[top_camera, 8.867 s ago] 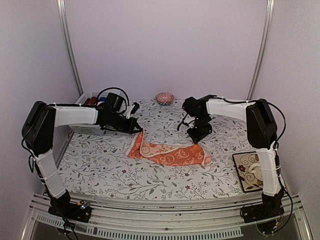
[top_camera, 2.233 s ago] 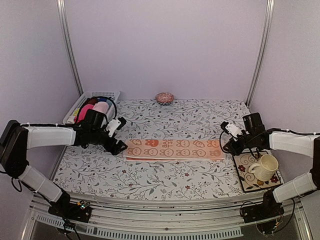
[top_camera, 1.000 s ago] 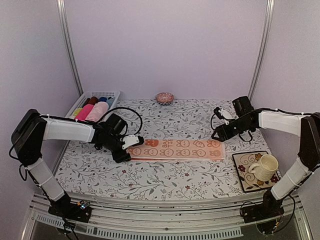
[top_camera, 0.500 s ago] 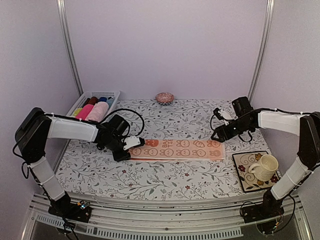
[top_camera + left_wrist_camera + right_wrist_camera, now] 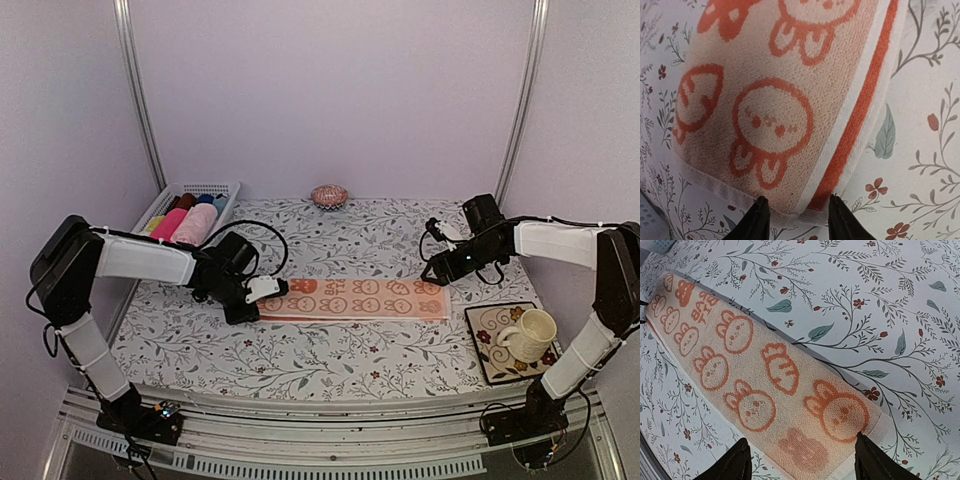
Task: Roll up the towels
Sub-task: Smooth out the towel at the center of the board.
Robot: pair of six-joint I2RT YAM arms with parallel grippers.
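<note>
Straddling one short end of the towel (image 5: 785,100), the half-open left claw (image 5: 799,219) faces its length, stretching ahead toward the open right claw (image 5: 800,462).

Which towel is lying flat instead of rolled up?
The orange bunny towel, spread flat on the table. The light pink towel sits rolled in the white basket with other rolled cloths.
</note>
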